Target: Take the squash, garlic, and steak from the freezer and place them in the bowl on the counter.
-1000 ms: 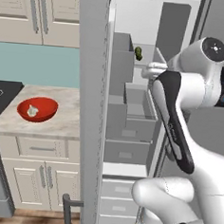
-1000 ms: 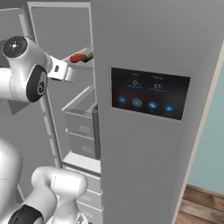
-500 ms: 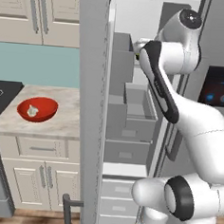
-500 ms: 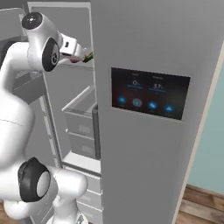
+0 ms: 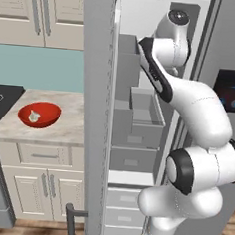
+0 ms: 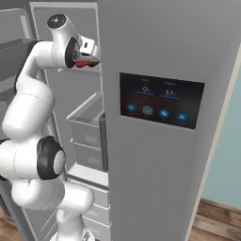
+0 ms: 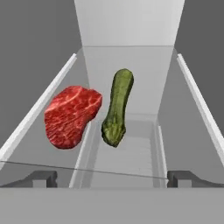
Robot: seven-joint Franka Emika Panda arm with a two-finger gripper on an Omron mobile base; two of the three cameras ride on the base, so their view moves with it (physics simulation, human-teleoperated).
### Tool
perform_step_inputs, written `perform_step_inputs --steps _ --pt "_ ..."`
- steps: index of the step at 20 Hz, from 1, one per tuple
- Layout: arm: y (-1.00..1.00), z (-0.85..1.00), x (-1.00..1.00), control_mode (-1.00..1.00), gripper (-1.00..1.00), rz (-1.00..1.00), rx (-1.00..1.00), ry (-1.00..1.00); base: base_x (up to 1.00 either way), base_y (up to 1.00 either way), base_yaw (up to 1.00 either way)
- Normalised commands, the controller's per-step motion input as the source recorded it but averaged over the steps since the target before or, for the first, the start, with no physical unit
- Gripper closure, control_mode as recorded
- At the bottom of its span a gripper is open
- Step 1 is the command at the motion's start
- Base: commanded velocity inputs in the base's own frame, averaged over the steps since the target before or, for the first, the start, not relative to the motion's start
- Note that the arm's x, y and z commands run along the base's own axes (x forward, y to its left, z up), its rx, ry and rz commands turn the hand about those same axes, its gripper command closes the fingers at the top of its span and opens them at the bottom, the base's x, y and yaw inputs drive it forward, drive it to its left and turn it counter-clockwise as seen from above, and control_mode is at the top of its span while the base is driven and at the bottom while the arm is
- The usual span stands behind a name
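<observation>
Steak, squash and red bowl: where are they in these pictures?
steak point(image 7: 71, 116), hand view, middle of the red slab.
squash point(image 7: 117, 107), hand view, middle of the green body.
bowl point(image 5: 49, 109), left base view, right inner wall.

Light falls evenly and softly across all three rendered views, with no clear source and only faint shading inside the freezer point(image 5: 139, 116), whose recess reads darker grey than the bright counter point(image 5: 64, 125) beside it. The bowl point(image 5: 39, 114) carries a small glossy highlight, the robot's white shells show gentle gradients, and the dispenser panel point(image 6: 161, 106) glows slightly against its dark face. In the hand view the steak point(image 7: 71, 116) and the squash point(image 7: 117, 107) look sharp though a little pixelated, and edges stay straight with no visible lens distortion, blur or glare.
</observation>
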Motion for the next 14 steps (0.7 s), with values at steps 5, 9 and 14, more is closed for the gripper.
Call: perform_step_inputs --steps 5,9,14 --pt "0.00 -0.01 0.99 -1.00 -1.00 0.00 0.00 0.06 0.00 0.00 0.00" --pt "0.02 -0.10 0.91 -1.00 -1.00 0.00 0.00 0.08 0.00 0.00 0.00" --pt "0.11 -0.04 0.84 -1.00 -1.00 0.00 0.00 0.04 0.00 0.00 0.00"
